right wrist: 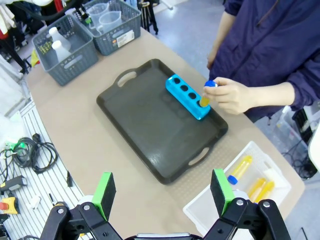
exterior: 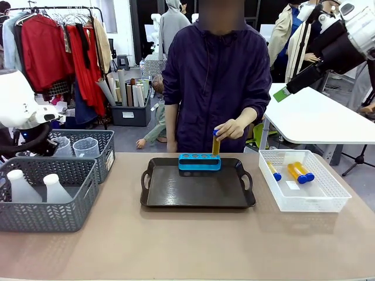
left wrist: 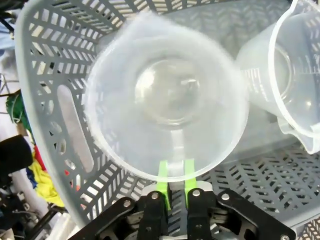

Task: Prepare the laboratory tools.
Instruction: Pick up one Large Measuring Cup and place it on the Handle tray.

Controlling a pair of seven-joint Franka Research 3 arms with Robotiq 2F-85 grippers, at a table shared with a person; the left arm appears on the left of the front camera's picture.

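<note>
Left wrist view shows the left gripper (left wrist: 173, 182) clamped by its 2 pads on the handle of the measuring jug (left wrist: 167, 95), probably light, slick, flexing plastic.

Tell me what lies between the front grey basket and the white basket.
In the front view, a black tray lies between them, carrying a blue test tube rack at its far edge.

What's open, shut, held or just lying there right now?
Left gripper: shut on measuring jug handle.
Right gripper: open, empty.
Test tube: upright, capped, in person's hand at blue rack.
Other tubes: capped, lying in white basket.
Flasks: capped, standing in grey basket.
</note>
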